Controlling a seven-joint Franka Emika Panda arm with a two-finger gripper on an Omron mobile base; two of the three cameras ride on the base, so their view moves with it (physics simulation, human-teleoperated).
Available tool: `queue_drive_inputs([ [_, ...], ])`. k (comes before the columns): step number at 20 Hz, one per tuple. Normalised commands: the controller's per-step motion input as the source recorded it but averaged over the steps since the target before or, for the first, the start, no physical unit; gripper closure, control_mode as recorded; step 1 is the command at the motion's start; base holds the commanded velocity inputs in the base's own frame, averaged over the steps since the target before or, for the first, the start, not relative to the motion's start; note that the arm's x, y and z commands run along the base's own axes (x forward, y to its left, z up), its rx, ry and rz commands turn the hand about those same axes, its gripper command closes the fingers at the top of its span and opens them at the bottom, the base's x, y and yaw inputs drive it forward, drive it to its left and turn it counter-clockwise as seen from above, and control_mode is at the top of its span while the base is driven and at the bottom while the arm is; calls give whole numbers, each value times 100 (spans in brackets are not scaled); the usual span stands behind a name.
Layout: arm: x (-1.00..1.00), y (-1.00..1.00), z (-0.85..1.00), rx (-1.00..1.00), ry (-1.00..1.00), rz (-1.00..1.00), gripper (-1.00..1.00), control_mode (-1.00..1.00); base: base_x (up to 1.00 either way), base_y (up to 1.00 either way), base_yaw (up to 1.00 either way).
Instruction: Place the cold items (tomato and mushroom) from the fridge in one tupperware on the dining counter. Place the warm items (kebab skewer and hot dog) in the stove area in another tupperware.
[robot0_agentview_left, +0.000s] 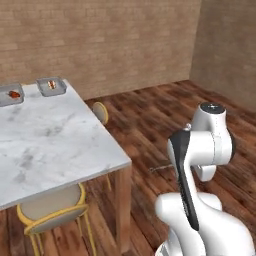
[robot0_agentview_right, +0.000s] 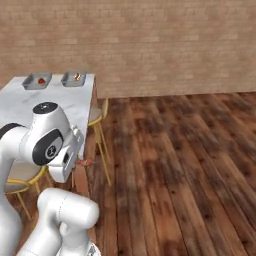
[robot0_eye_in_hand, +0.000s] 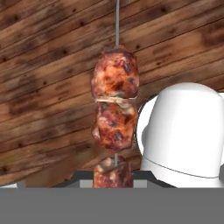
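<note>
In the hand view my gripper (robot0_eye_in_hand: 113, 178) is shut on the kebab skewer (robot0_eye_in_hand: 114, 113). Its browned meat chunks sit in a row on a thin metal rod, over the wooden floor. The rod's tip (robot0_agentview_left: 159, 168) pokes out left of my arm. Two grey tupperware trays stand at the far end of the dining counter (robot0_agentview_left: 55, 145). The left tray (robot0_agentview_left: 5, 100) (robot0_agentview_right: 31, 85) holds a small red item, too small to name. The right tray (robot0_agentview_left: 61, 90) (robot0_agentview_right: 68, 83) holds what looks like the hot dog (robot0_agentview_left: 51, 85) (robot0_agentview_right: 77, 76). The trays are well ahead and to the left of my gripper.
Yellow-framed stools stand by the counter, one at its near edge (robot0_agentview_left: 50, 210) and one at its right side (robot0_agentview_left: 100, 112) (robot0_agentview_right: 96, 116). Open wooden floor (robot0_agentview_right: 175, 165) stretches to the right. Brick walls close off the back.
</note>
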Motion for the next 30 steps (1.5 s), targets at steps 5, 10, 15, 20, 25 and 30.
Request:
queue_drive_inputs([
  [5,0,0,0,0,0,0,100,100,97,-100,37],
  [10,0,0,0,0,0,0,100,100,97,-100,44],
  [15,0,0,0,0,0,0,100,100,88,-78,68],
  [20,0,0,0,0,0,0,100,100,90,-39,82],
  [25,0,0,0,0,0,0,100,100,76,-41,84],
  [30,0,0,0,0,0,0,100,100,0,-95,65],
])
